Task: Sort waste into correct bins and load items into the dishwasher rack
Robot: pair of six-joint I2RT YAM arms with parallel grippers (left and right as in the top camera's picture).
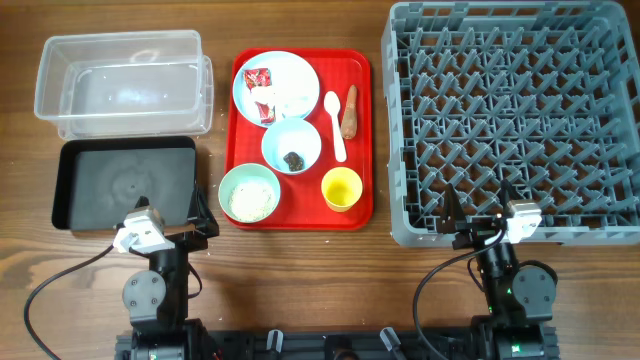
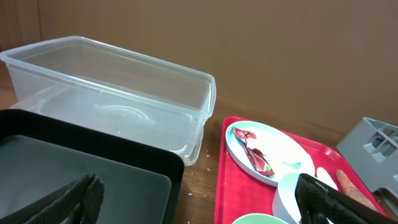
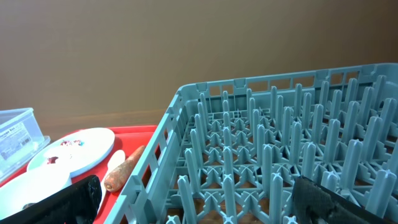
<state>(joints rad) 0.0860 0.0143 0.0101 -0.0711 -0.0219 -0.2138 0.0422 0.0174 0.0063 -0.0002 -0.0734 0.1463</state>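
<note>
Nearest me:
- left gripper (image 2: 198, 186), jaws wide, empty, at the black tray's (image 1: 125, 180) near edge
- right gripper (image 3: 196, 186), jaws wide, empty, with the dishwasher rack's (image 1: 510, 120) pegs straight ahead of it

Between them I log the red serving tray (image 1: 355, 75), which carries:
- rice bowl (image 1: 249, 192) and yellow cup (image 1: 341, 188)
- lump bowl (image 1: 291, 145), spoon (image 1: 335, 125) and carrot stick (image 1: 349, 112)
- plate (image 1: 295, 85) with the red wrapper (image 1: 258, 80) on it

Farthest: clear tub (image 1: 120, 80).
</note>
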